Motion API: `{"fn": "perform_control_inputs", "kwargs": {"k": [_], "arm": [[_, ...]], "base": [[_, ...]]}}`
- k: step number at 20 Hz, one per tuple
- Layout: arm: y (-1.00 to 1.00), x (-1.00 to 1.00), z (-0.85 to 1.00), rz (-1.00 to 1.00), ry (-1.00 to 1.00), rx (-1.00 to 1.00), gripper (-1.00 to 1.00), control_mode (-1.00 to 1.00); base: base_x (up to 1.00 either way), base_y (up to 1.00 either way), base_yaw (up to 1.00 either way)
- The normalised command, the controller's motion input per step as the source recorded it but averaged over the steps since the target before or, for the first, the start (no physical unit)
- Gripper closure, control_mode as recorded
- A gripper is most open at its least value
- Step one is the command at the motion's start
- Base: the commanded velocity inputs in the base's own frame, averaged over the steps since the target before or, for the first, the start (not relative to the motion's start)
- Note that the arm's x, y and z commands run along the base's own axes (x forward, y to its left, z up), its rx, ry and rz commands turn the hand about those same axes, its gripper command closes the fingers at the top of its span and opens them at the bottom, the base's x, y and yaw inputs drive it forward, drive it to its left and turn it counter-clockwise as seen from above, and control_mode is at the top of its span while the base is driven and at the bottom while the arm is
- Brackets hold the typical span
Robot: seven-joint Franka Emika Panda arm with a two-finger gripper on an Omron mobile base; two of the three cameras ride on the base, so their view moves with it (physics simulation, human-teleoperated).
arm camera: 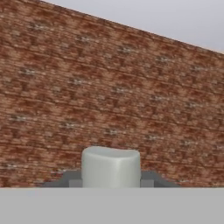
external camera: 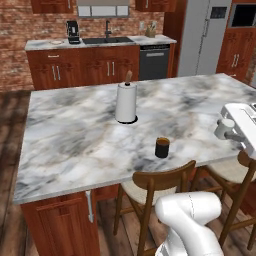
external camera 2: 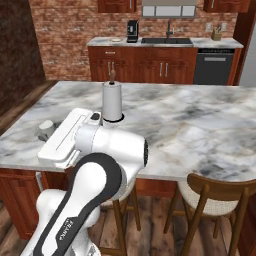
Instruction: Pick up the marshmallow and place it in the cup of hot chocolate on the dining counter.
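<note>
Brick-walled kitchen, big dining counter [external camera: 75, 140] with grey-veined white marble top and reddish-brown wood cabinets in front of you. Landmark: the tall white paper-towel roll [external camera: 126, 102] standing upright near the island's middle. The small dark brown-black cylindrical cup of hot chocolate [external camera: 162, 147] stands on the marble nearer the robot than the roll and to its right, well apart from it. In the hand view the gripper [arm camera: 111, 180] is clamped on the pale grey-white squarish marshmallow [arm camera: 111, 167], dark fingertips [arm camera: 70, 178] pressed on both sides, brick wall behind. So you've got the pick done, the marshmallow is lifted off the counter. Left: carry it over the cup, lower, release. Nothing in the cup yet as far as you can see.
</note>
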Motion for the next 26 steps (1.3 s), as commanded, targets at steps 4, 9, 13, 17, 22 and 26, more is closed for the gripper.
{"fn": "perform_control_inputs", "kwargs": {"k": [4,9,13,17,22,26], "arm": [[-0.06,0.84,-0.29,-0.12,0.29,-0.09,1.00,-1.00],[-0.11,0.57,-0.69,0.00,0.24,-0.12,1.00,-1.00],[-0.15,0.61,-0.62,0.06,0.04,-0.09,1.00,-1.00],[-0.26,0.59,-0.06,0.05,-0.07,0.00,1.00,-1.00],[-0.25,0.51,-0.17,0.05,-0.07,-0.01,1.00,-1.00],[-0.06,0.59,-0.29,0.11,0.03,-0.04,1.00,-1.00]], "base": [[0.00,0.00,0.00],[0.00,0.00,0.00],[0.00,0.00,0.00],[0.00,0.00,0.00],[0.00,0.00,0.00],[0.00,0.00,0.00]]}}
